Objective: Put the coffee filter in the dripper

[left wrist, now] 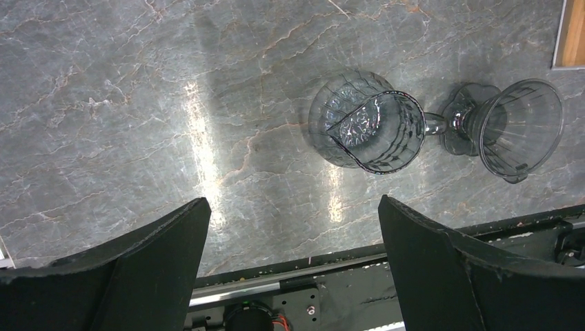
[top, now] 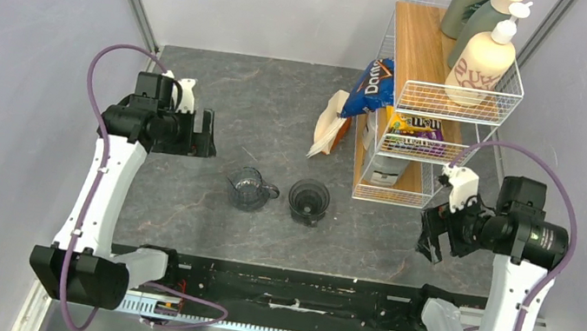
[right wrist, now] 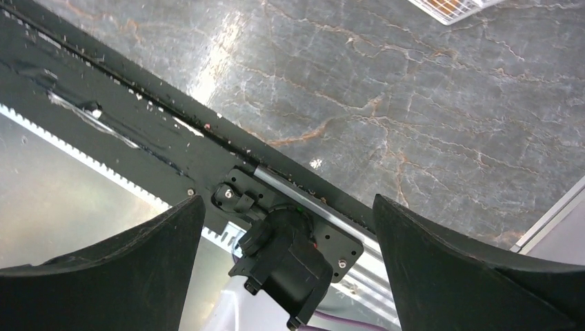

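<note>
The left claw [top: 200, 132] [left wrist: 291, 203] is spread wide, its two dark fingers [left wrist: 148, 265] well apart, and it holds and touches nothing. It hangs above bare table [top: 283, 94], aimed downward. The jug [top: 249, 188] [left wrist: 365, 129] stands ahead of its right finger, and the dripper [top: 308, 200] [left wrist: 519, 127] stands upright just past the jug, farther to the claw's right, its round mouth open and tipped toward the wrist camera. The right claw [top: 430, 236] [right wrist: 288, 200] is spread just as wide and is also bare. It hovers over the table's near edge, with the black rail [right wrist: 138, 138] below its fingers, and the dripper sits well off to its left. A wedge-shaped packet [top: 329, 127] leans by the wire rack [top: 456, 111], beyond both claws and nearer the right one. No loose paper cone can be made out. The left arm rises from its base at the near left corner, runs forward, then bends at the wrist toward the table's middle. The right arm stands up from the near right corner and bends left at the wrist, close beside the rack.
</note>
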`<move>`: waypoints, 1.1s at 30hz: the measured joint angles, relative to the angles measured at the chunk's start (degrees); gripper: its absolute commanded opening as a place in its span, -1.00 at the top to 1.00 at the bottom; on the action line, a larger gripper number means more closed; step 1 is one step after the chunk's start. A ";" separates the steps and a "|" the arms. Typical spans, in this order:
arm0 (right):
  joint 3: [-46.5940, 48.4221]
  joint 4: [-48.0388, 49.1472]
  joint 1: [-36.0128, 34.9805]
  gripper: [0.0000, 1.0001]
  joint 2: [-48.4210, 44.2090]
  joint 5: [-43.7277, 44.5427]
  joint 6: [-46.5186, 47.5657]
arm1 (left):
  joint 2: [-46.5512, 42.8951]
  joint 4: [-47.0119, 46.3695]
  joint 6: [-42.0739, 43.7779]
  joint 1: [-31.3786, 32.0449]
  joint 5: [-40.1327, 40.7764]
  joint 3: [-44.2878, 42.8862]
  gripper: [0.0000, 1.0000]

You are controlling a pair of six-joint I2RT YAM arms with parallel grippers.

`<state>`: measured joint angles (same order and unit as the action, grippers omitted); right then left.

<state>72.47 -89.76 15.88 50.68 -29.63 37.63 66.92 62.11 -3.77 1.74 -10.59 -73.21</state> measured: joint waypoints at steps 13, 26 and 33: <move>-3.52 0.09 -19.34 -0.99 0.46 4.96 9.33 | -1.49 -0.04 -1.57 0.00 -2.01 0.66 -1.00; -2.62 13.09 -54.05 -0.91 11.08 14.78 -0.90 | -7.34 0.55 4.76 0.00 -9.99 2.62 -1.00; 0.79 17.40 -58.86 -0.91 14.49 17.11 -3.91 | -8.94 2.08 23.10 0.37 -19.19 6.27 -0.99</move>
<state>73.25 -72.36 -42.98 65.17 -12.51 33.71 57.98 64.18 19.33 2.11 -29.78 -66.94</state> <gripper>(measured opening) 0.954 0.996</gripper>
